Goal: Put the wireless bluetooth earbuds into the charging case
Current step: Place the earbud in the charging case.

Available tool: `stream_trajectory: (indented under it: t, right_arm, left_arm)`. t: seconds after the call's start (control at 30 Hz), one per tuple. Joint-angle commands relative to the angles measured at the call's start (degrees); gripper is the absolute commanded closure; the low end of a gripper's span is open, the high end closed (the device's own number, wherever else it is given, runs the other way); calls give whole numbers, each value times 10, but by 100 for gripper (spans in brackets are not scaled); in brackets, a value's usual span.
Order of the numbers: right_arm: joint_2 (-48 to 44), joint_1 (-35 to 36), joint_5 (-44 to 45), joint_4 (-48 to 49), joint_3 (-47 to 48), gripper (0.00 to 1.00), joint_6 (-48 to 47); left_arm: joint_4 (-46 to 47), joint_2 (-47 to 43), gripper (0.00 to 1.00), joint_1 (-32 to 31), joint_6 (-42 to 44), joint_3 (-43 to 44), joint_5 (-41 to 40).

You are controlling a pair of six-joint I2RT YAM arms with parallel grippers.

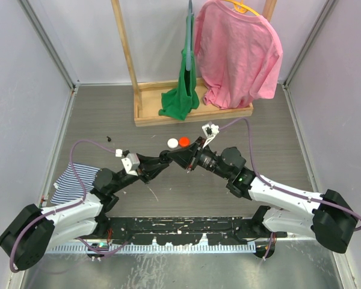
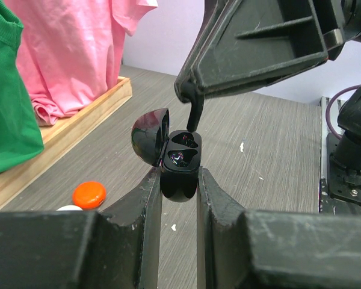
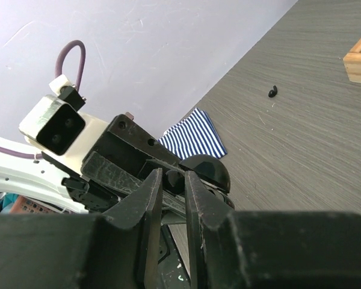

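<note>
Grey wood-grain table (image 1: 108, 114), white walls (image 1: 24, 60), wooden rack (image 1: 168, 118), left gripper (image 2: 178, 178) clamping open case (image 2: 182, 158), right gripper (image 3: 173, 178) pinching earbud (image 2: 194, 115) above it.

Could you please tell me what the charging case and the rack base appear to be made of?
The charging case looks like glossy black plastic, judging by its mirror-like sheen. The rack base appears to be pale, unpainted wood, with a light tan colour and faint grain.
</note>
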Motion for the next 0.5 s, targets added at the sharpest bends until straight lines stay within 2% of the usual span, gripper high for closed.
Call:
stream_trajectory:
  t: [0.0, 0.47]
  right_arm:
    - [10, 3, -5, 61, -8, 84, 21]
    - [18, 3, -11, 85, -26, 84, 46]
  left_arm:
    - [48, -11, 95, -4, 11, -3, 4]
    - [49, -20, 95, -4, 11, -9, -12]
